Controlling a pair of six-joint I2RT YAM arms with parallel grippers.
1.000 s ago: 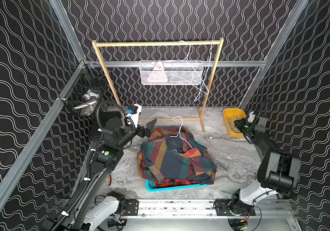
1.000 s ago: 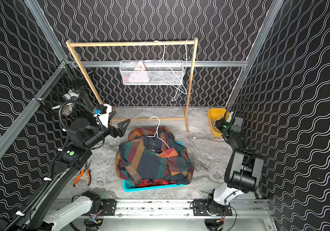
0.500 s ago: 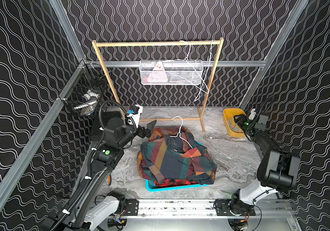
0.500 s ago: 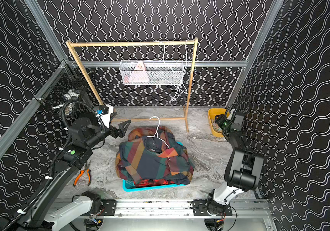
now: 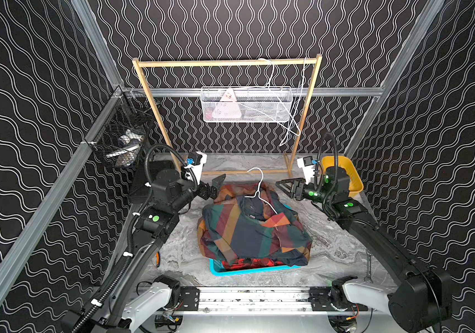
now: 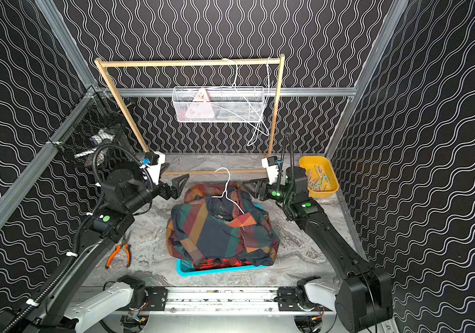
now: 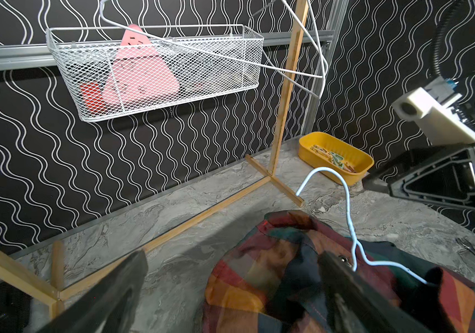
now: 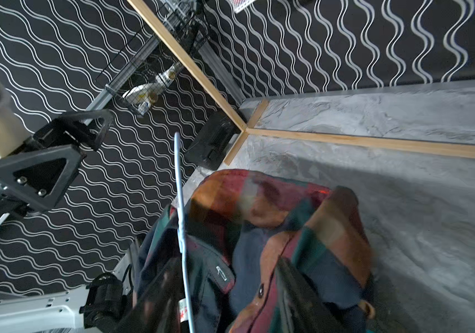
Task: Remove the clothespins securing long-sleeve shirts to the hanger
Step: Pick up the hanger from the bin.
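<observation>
The long-sleeve shirts (image 5: 252, 230) (image 6: 219, 230) lie heaped on a teal basket (image 5: 221, 269), big-check ones on top and a red-and-black one (image 5: 247, 263) underneath. A white wire hanger (image 5: 259, 184) (image 7: 348, 213) (image 8: 180, 184) sticks up from the heap. Several clothespins (image 6: 318, 178) (image 7: 332, 157) lie in a yellow bin (image 5: 354, 170). My left gripper (image 5: 214, 187) (image 7: 230, 288) hovers open at the heap's back left edge. My right gripper (image 5: 283, 184) (image 8: 227, 297) is open over the back right, and the hanger wire runs close by one finger.
A wooden rack (image 5: 227, 62) stands behind, carrying bare white hangers (image 5: 288, 127) and fronting a white mesh basket (image 5: 244, 105). A black wire basket (image 5: 121, 144) hangs on the left wall. Orange pliers (image 6: 118, 253) and a wrench (image 5: 368, 265) lie on the marble table.
My right arm swung from the yellow bin to the heap's back right, and its jaws opened. The left arm has barely shifted.
</observation>
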